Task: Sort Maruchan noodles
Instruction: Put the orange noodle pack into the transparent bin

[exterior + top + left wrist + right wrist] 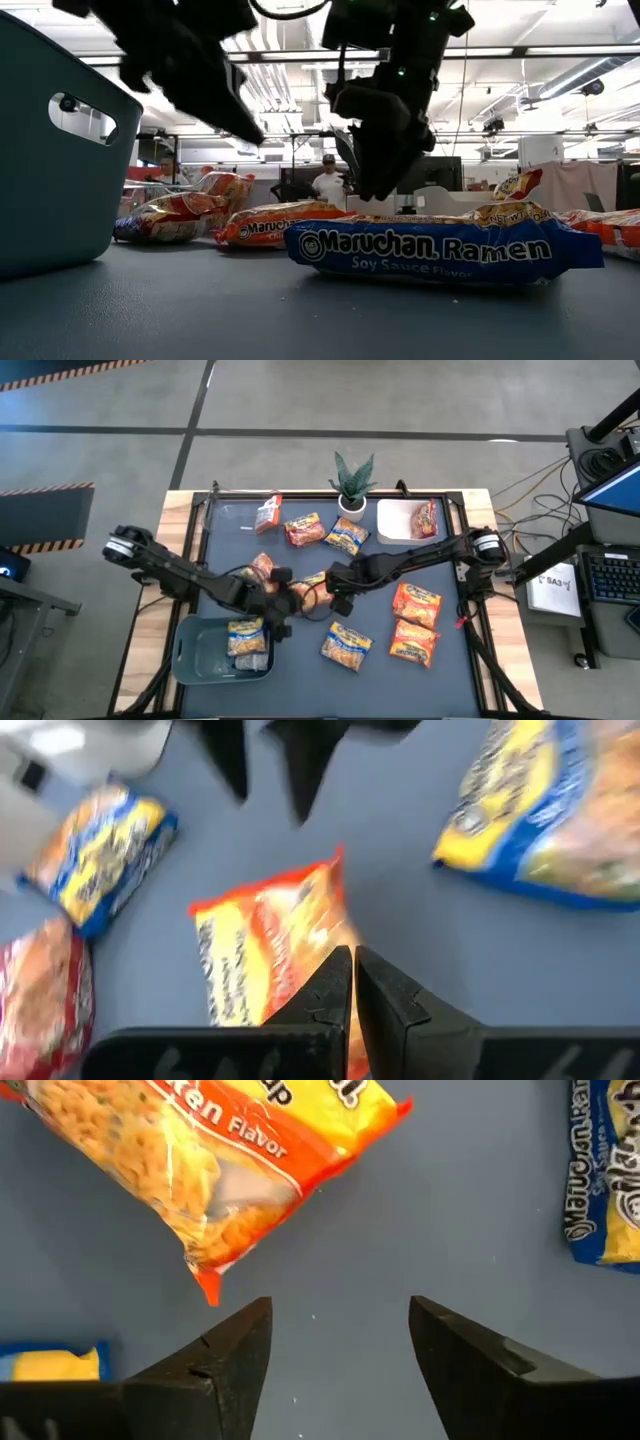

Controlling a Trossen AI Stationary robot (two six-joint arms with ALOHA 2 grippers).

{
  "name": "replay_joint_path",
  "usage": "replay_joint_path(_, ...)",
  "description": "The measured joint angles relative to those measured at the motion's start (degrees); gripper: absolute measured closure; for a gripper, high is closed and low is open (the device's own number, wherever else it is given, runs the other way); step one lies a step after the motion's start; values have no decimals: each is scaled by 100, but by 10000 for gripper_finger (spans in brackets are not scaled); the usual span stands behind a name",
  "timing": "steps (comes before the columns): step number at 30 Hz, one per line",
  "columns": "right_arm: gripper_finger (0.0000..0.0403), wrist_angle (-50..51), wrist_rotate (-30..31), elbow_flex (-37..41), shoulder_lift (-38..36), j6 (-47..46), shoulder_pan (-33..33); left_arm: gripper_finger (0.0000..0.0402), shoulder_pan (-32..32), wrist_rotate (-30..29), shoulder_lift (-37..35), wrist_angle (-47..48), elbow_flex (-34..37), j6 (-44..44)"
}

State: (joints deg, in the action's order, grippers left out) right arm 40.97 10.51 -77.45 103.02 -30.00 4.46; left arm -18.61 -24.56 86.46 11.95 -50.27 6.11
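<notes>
An orange Maruchan noodle packet [310, 585] [262, 948] [215, 1165] lies flat on the dark mat at mid-table. My left gripper [288, 603] [352, 970] is shut and hangs above the packet's near-left end, clear of the mat in the low view [200, 80]. My right gripper [332, 598] [340, 1330] stands open just right of the packet, slanting down, with only bare mat between its fingers. Other noodle packets lie scattered on the mat, among them a blue-and-yellow one [345, 645] [440, 250].
A teal bin [195, 655] [60, 150] at the near left holds a few packets [246, 635]. A white tray [395, 520] at the far right holds a red packet [427, 518]. A potted plant [351, 485] stands at the far edge. Two orange packets [415, 622] lie at the right.
</notes>
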Motion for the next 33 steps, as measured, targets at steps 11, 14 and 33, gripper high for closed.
replay_joint_path(11, 164, -627, -72, 1188, -976, -45, -381, 401, 381, 331, 369, 277, 25, 247)
replay_joint_path(14, 167, -1660, -485, 1782, -1303, -326, -512, 401, 389, 346, 458, 309, 25, 262)
replay_joint_path(33, 121, -5712, -1844, 3010, -665, -1740, -906, 402, 413, 458, 933, 352, 38, 613)
